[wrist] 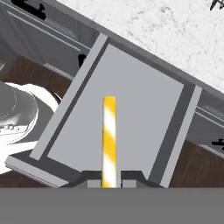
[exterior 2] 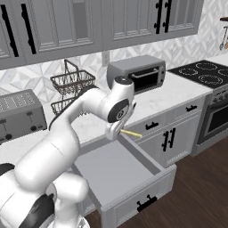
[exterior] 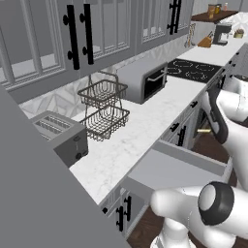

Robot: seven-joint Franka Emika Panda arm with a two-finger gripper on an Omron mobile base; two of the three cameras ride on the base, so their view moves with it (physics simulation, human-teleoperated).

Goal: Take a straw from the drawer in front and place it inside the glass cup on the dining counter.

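Right base view: fingers point(exterior 2: 116, 132) clamp straw point(exterior 2: 132, 133) above open drawer point(exterior 2: 120, 171); toaster oven point(exterior 2: 137, 73) behind.

drawer point(exterior 2: 120, 171): matt grey, smooth painted look, black bar handle point(exterior 2: 146, 203). straw point(wrist: 109, 140): smooth, yellow/white striped, looks plastic. worktop point(exterior: 145, 127): white marble-look, grey veins, polished. floor point(exterior 2: 202, 178): dark wood planks. toaster point(exterior: 60, 135) and toaster oven point(exterior 2: 137, 73): brushed grey metal. wire baskets point(exterior: 103, 109): thin dark metal.
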